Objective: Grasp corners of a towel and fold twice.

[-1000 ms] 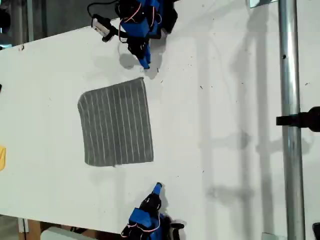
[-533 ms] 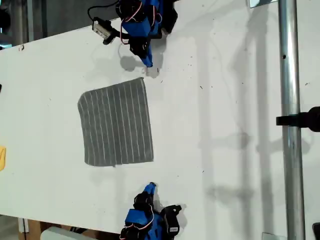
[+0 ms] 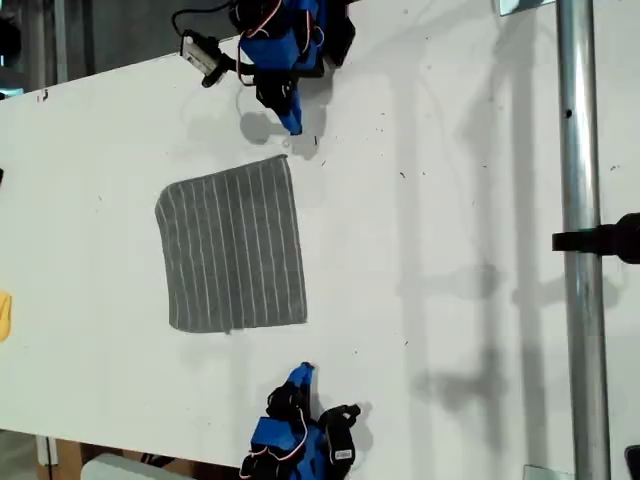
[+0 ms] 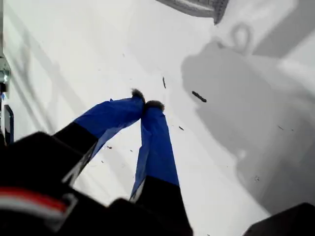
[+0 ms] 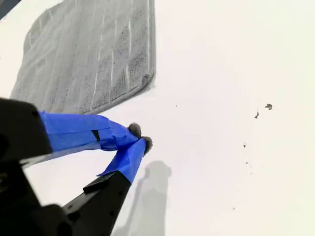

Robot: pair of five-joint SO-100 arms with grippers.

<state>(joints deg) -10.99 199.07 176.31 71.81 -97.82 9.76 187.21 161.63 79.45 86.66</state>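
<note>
Both end effectors closed, towel point(image 3: 233, 247) flat, white table point(image 3: 450, 250)

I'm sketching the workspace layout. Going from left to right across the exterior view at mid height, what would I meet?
Small yellow object at that view's left edge → grey striped soft towel lying flat → vertical silver metal pole near the view's right edge.

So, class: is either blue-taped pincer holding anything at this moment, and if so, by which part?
Nothing is held. My first pincer and my second pincer are both shut on nothing above the white table, clear of the grey striped towel.
</note>
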